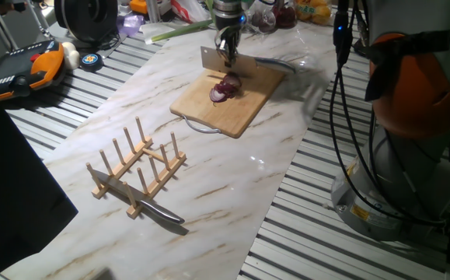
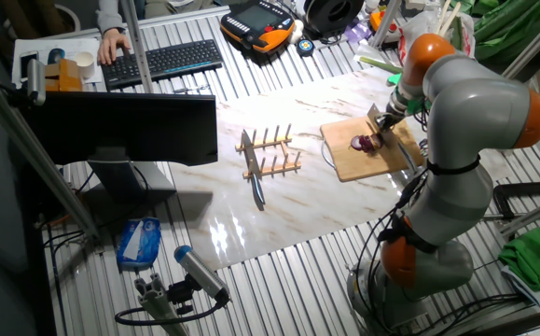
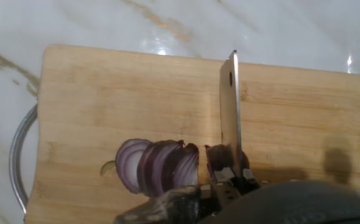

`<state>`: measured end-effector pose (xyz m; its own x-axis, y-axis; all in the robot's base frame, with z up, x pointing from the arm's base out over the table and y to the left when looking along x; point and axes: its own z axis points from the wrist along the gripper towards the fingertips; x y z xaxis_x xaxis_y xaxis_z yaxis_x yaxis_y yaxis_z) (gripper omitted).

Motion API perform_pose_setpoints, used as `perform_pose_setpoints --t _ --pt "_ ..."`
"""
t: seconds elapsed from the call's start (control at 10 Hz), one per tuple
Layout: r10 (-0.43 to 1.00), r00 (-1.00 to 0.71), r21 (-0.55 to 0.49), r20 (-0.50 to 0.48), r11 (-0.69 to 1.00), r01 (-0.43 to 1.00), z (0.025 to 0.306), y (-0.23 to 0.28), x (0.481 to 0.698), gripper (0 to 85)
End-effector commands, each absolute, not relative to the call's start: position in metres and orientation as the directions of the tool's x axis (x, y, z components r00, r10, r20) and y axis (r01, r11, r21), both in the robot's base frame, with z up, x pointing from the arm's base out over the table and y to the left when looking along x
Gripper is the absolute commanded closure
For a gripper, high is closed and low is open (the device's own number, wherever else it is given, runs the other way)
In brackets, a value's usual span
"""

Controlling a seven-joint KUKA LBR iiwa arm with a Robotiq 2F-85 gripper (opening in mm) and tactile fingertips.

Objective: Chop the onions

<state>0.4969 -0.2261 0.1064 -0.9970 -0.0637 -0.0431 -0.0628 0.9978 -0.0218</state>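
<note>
- Hand view looks straight down the cleaver (image 3: 230, 112), seen edge-on as a thin steel strip with a hole near its far tip, over the wooden cutting board (image 3: 105, 93).
- Only this view shows the onion (image 3: 161, 167) clearly: purple slices fanned and leaning to the left of the blade, with a smaller dark piece against the blade itself, all near the board's close edge.
- It also shows a metal loop handle (image 3: 17, 155) curving off the board's left side, and marble-patterned table (image 3: 74, 25) beyond.
- The end effector (image 3: 229, 180) sits at the bottom edge, its fingers closed narrow on the top edge of the cleaver's blade; the contact is partly hidden by the dark housing.
- One fixed view shows the blade's flat face (image 1: 211, 57) instead, hanging from the end effector (image 1: 227, 48) above the onion (image 1: 225, 89), which reads only as a dark purple heap on the board (image 1: 232, 105).
- It also shows the near side of the table (image 1: 232, 187): a wooden peg rack (image 1: 137, 167) with a knife (image 1: 156, 210) lying through its base, well apart from the board.
- The other fixed view shows the whole arm (image 2: 465, 140) bent over the board (image 2: 367, 154), plus a keyboard (image 2: 162, 61) and a monitor (image 2: 120, 131) that neither other view includes.
</note>
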Motion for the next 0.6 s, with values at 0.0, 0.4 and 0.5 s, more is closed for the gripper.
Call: perform_pose_setpoints --t 0.0,0.4,0.5 --pt "-0.061 -0.997 -0.021 -0.044 0.998 -0.06 0.1034 -0.2255 0.4948 84.3" --pt "-0.051 -0.997 -0.02 -0.056 0.999 -0.05 0.0949 -0.2217 0.4898 84.3" --pt "-0.051 -0.997 -0.023 -0.056 0.999 -0.05 0.0949 -0.2229 0.4897 84.3"
